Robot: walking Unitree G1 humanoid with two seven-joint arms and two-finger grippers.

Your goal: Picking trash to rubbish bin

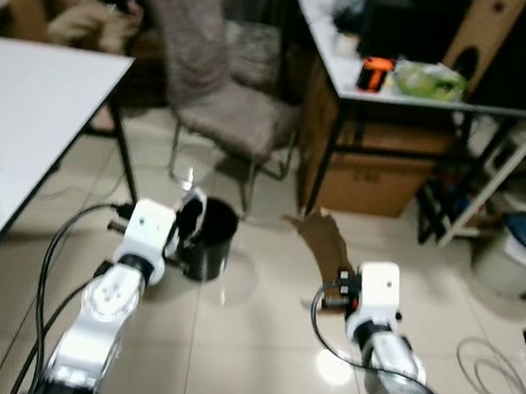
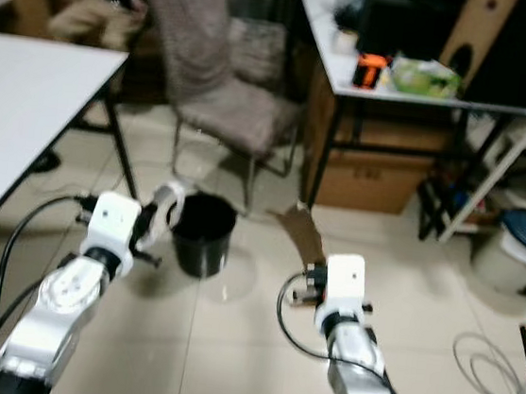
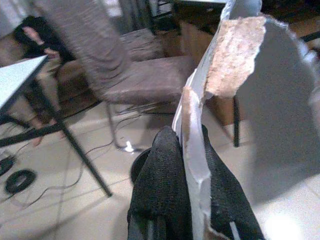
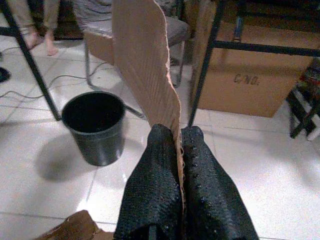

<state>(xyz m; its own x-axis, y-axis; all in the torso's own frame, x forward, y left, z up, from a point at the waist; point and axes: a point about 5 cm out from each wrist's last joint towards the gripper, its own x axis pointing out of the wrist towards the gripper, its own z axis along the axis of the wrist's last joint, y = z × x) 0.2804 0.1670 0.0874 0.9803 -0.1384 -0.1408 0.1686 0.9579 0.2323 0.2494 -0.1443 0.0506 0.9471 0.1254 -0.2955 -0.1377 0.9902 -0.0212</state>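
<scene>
Pale glossy tiles make up the floor (image 1: 255,348), with a grey fabric chair (image 1: 215,77) standing beyond a black rubbish bin (image 1: 209,238). From the head, the left gripper (image 1: 188,209) hangs at the bin's rim, its load barely legible; the left wrist view reveals its fingers (image 3: 165,195) clamped on a torn whitish sheet (image 3: 235,50). The right gripper (image 4: 177,150) pinches a brown cardboard strip (image 4: 142,55) edge-on, held well to the bin's right. The right wrist view shows another part of that cardboard at the lower left.
</scene>
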